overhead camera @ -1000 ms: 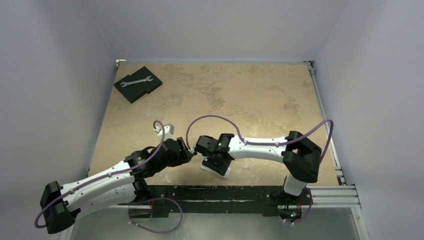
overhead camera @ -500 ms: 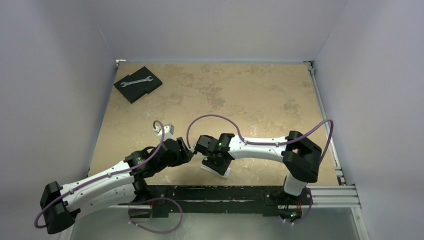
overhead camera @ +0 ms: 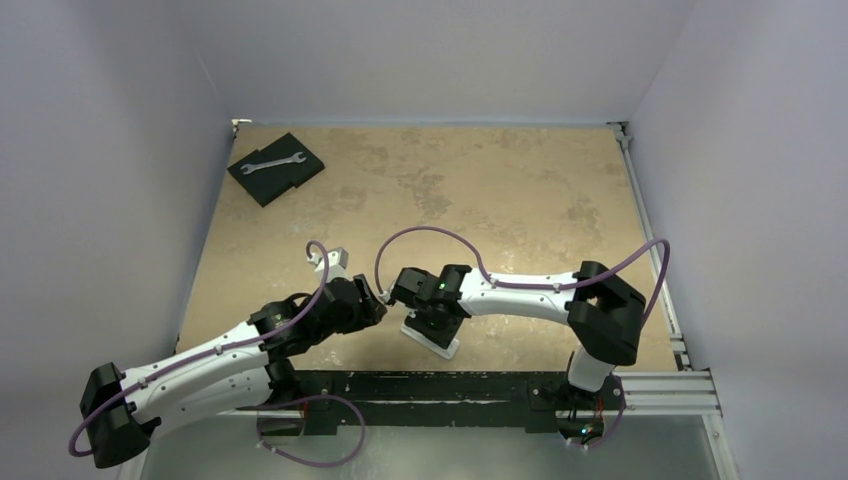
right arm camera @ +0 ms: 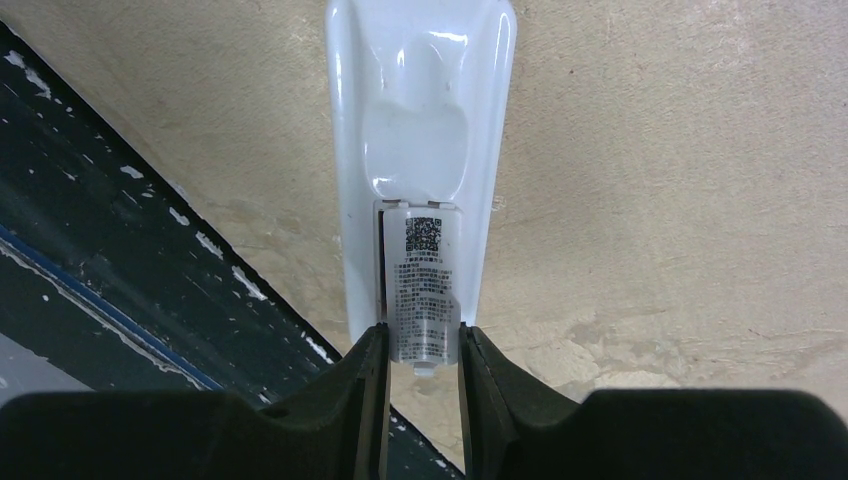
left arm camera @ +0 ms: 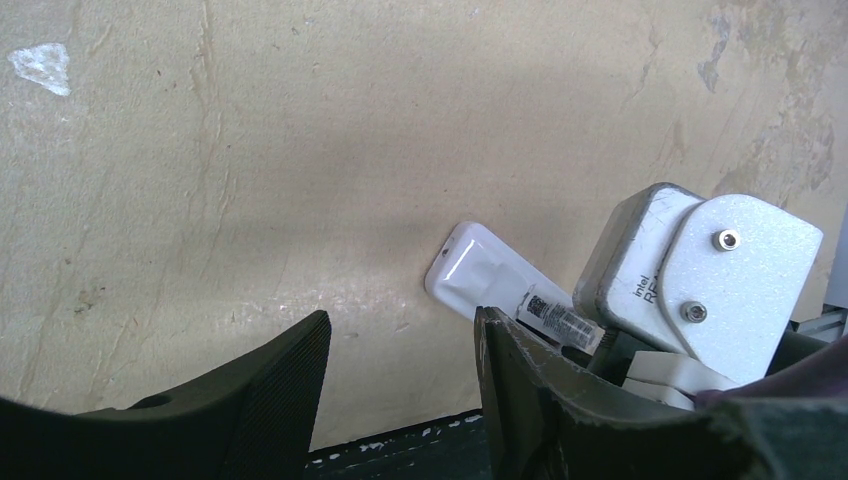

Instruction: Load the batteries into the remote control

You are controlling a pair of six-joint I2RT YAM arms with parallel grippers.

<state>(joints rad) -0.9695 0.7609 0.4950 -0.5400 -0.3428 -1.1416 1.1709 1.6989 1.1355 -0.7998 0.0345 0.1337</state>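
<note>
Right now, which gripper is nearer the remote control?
Right. The right gripper is on the remote control, fingers flanking its labelled back; the left gripper hangs open just beside its end.

Table: tan, mottled flat tabletop (overhead camera: 500,190), with a black rail (overhead camera: 430,385) along its near edge.
Far left corner: flat black stepped pad (overhead camera: 285,182), carrying a silver open-ended wrench (overhead camera: 272,161).
Near edge, middle: slim white rectangular remote control (right arm camera: 420,130), lying label side up.
</note>
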